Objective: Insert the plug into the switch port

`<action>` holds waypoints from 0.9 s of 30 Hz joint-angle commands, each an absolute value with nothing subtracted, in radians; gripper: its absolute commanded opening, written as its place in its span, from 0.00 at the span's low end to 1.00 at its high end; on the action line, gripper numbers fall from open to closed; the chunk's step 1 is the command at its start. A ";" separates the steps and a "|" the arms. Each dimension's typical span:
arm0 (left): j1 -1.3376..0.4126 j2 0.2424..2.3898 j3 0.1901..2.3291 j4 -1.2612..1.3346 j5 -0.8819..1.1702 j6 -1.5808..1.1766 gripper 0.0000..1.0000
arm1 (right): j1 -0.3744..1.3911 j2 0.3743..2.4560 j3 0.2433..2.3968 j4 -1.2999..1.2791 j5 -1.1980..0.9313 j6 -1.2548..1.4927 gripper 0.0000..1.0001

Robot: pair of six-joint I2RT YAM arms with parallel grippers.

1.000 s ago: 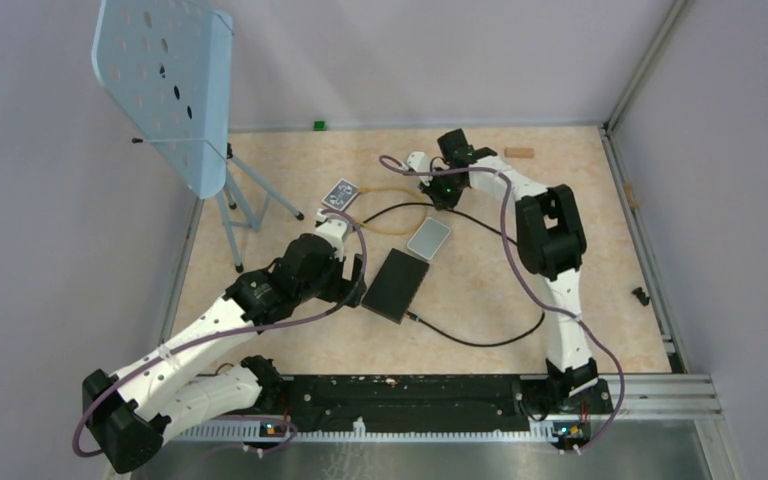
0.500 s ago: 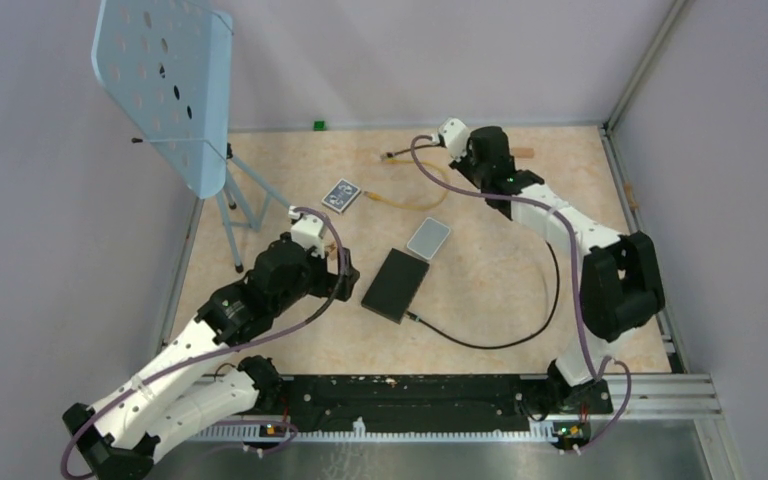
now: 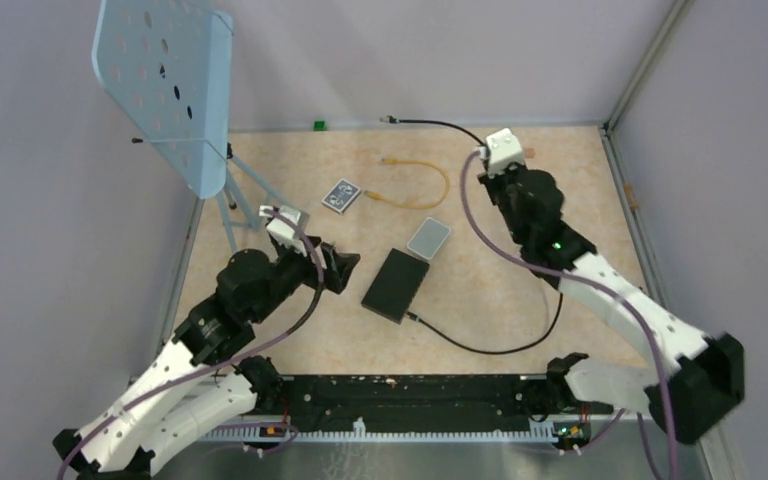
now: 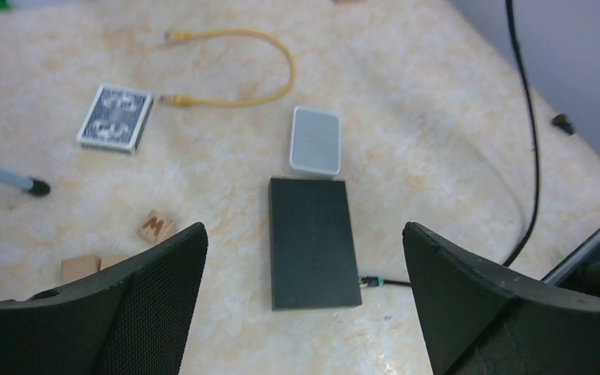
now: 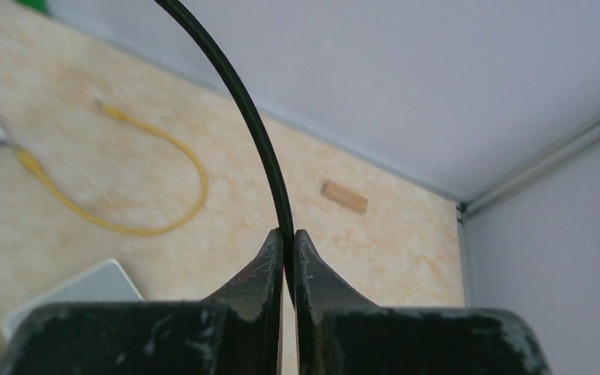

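Note:
The flat black box (image 3: 396, 284) lies mid-table; in the left wrist view the black box (image 4: 312, 241) sits between and beyond my open left gripper (image 4: 305, 228), untouched. Its switch port does not show clearly. One end of the black cable (image 3: 490, 345), with a teal-banded connector (image 4: 369, 281), meets the box's near edge. My right gripper (image 5: 287, 234) is shut on that cable (image 5: 258, 133), raised at the back right (image 3: 484, 158). The cable arcs from there to its free plug (image 3: 388, 119) near the back wall. My left gripper (image 3: 345, 268) hovers left of the box.
A yellow cable (image 3: 422, 185), a patterned card deck (image 3: 341, 195) and a pale grey-blue card (image 3: 428, 237) lie behind the box. A blue perforated stand (image 3: 165, 85) on a tripod is at the left. Small wooden blocks (image 4: 156, 226), a wooden dowel (image 5: 344, 197).
My right arm swung back and to the right, lifting the black cable so that its free plug rose toward the back wall. My left gripper rose.

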State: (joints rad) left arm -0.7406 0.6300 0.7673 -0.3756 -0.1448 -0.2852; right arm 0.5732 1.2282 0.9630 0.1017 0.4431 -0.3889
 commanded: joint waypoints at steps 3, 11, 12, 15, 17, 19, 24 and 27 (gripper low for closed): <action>-0.738 0.464 0.730 -0.062 0.034 -0.164 0.99 | 0.576 0.865 0.845 0.183 0.164 -0.125 0.00; -0.738 0.461 0.750 0.269 0.273 -0.059 0.99 | 0.598 0.638 0.761 0.245 -0.085 0.040 0.00; -0.738 0.481 0.764 0.294 0.349 -0.037 0.99 | 0.605 0.624 0.760 0.241 -0.104 0.045 0.00; -0.738 0.557 0.814 0.323 0.488 -0.009 0.98 | 0.631 0.590 0.766 0.210 -0.121 0.039 0.00; -0.738 0.594 0.829 0.342 0.529 -0.009 0.98 | 0.638 0.571 0.766 0.194 -0.146 0.026 0.00; -0.738 0.614 0.825 0.373 0.520 -0.009 0.98 | 0.641 0.551 0.759 0.187 -0.182 0.012 0.00; -0.738 0.647 0.836 0.429 0.496 -0.027 0.97 | 0.642 0.502 0.711 0.217 -0.257 -0.025 0.00; -0.738 0.667 0.844 0.487 0.502 -0.069 0.91 | 0.643 0.491 0.688 0.233 -0.247 -0.055 0.00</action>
